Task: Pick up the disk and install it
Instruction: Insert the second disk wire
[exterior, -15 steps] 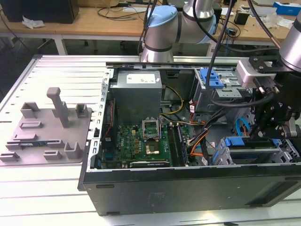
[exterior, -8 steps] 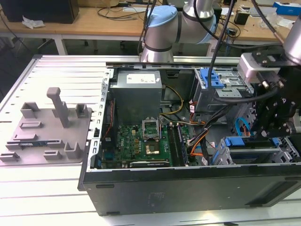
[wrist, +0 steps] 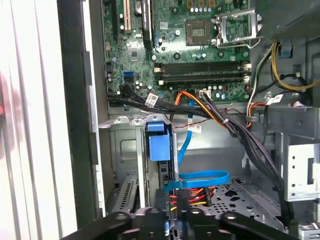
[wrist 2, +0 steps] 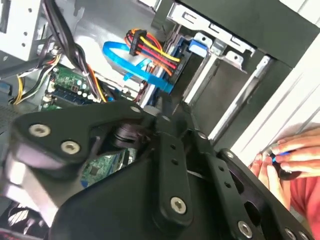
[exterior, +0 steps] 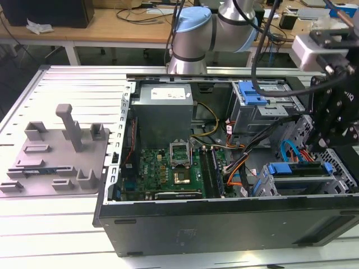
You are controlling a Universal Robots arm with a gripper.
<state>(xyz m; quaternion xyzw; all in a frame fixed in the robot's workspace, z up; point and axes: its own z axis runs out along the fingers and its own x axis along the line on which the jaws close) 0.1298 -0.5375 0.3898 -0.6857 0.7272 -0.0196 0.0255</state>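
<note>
Just beneath the gripper [wrist 2: 166,107], the open computer case [exterior: 224,227] lies on its side on a pale ribbed metal table [exterior: 56,235]. The black fingers [wrist 2: 170,150] are drawn narrow, with their tips close together and nothing visible between them.

Below the tips, the disk [exterior: 300,180] sits on edge in the drive cage [exterior: 336,185] at the case's front corner, with its blue rail uppermost. The fingers are apart from it. Just beyond the fingertips in the second wrist view, a flat blue cable [wrist 2: 135,65] and a bundle of red, yellow and orange wires [wrist 2: 150,50] run to the bay.

Farther from the fingers, across the case floor, is the green motherboard [exterior: 174,168]. Past it stands a grey power supply box [exterior: 162,106].

Well away from the fingers, outside the case on the same table, a grey fixture plate [exterior: 56,151] carries upright posts and slots. Behind the arm, wooden workbenches [exterior: 112,28] strewn with cables cross the room.

A person's hands hold a small black and blue object past the case wall, on the far side of the cage from the fingers.
</note>
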